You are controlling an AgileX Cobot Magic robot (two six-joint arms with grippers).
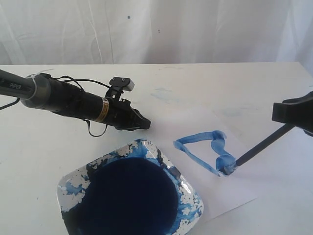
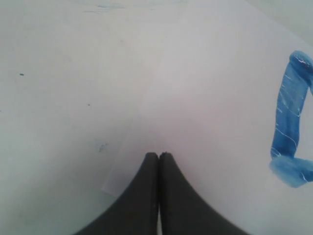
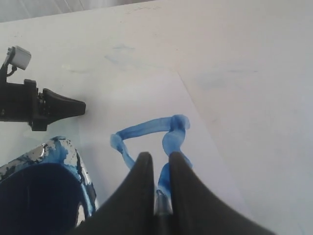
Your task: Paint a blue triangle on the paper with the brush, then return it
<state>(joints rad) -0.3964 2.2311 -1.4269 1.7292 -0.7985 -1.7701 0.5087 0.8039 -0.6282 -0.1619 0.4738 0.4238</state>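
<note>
Across the left of the exterior view, the left arm (image 1: 73,100) lies low over the bench (image 1: 39,147), its jaws pressed together on nothing, tip at the paper's (image 1: 195,122) far left part. A square dish (image 1: 191,196), pooled with dark blue, sits just beside the paper. The blue triangle (image 1: 195,139) is painted mid-sheet, and the brush (image 1: 264,144) slants down from the right edge, its bristles touching the triangle's lower right corner. The right arm is only a dark block there, and this view does not show how its jaws stand.

From the left wrist view, the left jaws meet with no gap, just above the paper near 1 of its corners. Only 1 thick stroke of the triangle shows. The dish and brush are out of sight.

From the right wrist view, the right jaws stand narrow, gripping the brush. A short grey-and-black length of it shows in the slit between them, but the bristles cannot be made out. Beyond lie most of the triangle, the dish's rim and the left jaws.
</note>
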